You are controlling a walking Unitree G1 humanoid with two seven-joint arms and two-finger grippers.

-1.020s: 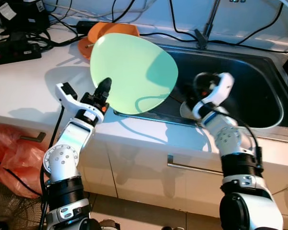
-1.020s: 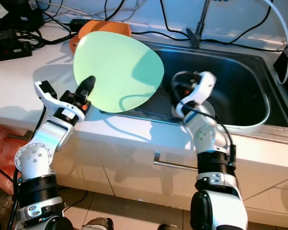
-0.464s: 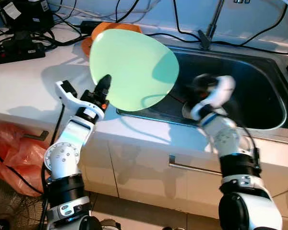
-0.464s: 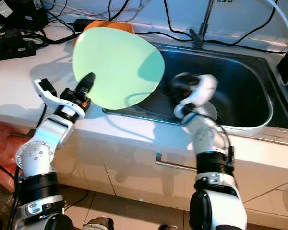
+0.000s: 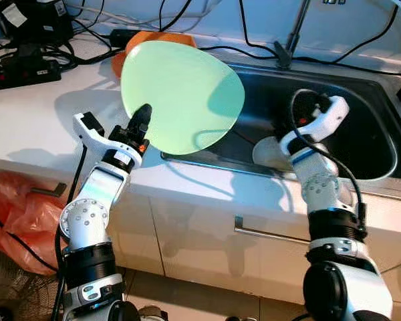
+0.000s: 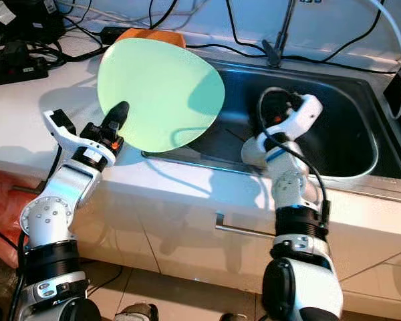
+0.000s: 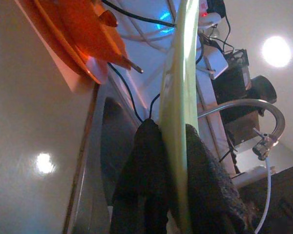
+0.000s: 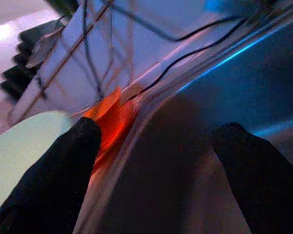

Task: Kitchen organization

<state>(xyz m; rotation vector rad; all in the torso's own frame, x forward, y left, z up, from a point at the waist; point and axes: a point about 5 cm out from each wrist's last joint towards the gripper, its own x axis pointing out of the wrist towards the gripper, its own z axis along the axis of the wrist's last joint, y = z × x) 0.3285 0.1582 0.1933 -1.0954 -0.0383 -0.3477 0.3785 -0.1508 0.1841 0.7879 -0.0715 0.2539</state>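
Roughly flat, the smooth, round, pale green plate [image 5: 182, 95] is held over the white counter [image 5: 40, 114] beside the steel sink [image 5: 361, 127], its rim pinched in the left gripper [image 7: 172, 161]. Over the basin, the right gripper [image 8: 156, 161] is spread wide, seemingly empty.

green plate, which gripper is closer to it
Left. The left gripper is shut on the green plate, pinching its rim beside the sink. The right gripper is open, apart from the plate, over the sink basin.
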